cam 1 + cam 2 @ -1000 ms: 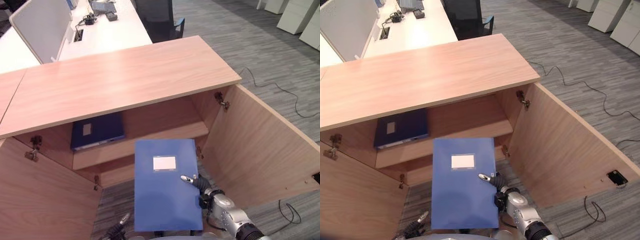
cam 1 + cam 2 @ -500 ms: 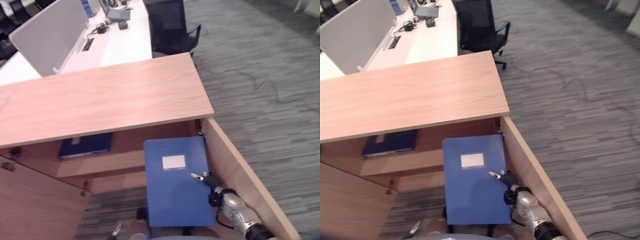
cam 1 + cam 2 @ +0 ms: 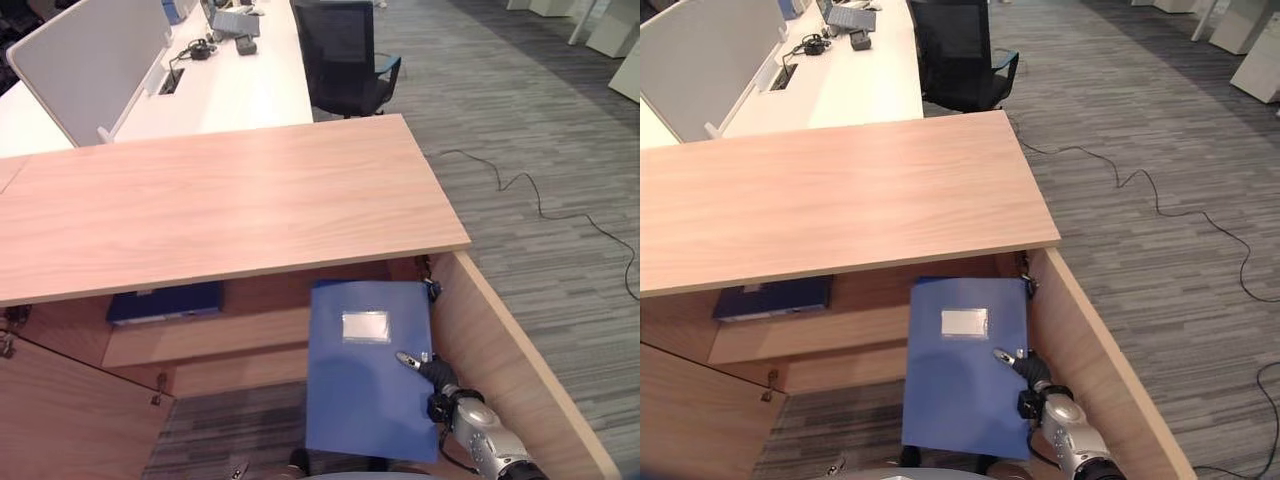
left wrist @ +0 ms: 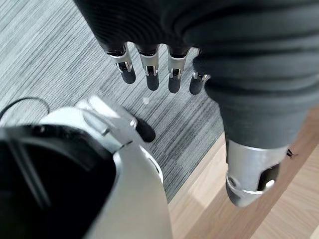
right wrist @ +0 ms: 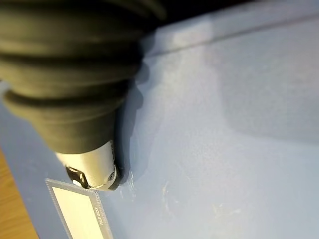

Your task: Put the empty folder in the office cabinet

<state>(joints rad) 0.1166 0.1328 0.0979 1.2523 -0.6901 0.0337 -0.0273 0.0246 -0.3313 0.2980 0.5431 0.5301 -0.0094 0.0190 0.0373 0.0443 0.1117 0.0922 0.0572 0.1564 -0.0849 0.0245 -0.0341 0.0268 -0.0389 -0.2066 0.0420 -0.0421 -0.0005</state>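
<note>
Blue folder (image 3: 368, 365) now sits further under cabinet top (image 3: 220, 205), far edge by the right hinge (was short of the shelf 1 s ago). Right hand (image 3: 432, 374) rides w/ it, closer to right door (image 3: 520, 380).

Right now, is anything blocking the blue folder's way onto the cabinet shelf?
Nothing visible does. The blue folder, pinched by the right hand, faces bare shelf under the cabinet top. The dark folder lies off to the left, and the right door stands open.
</note>
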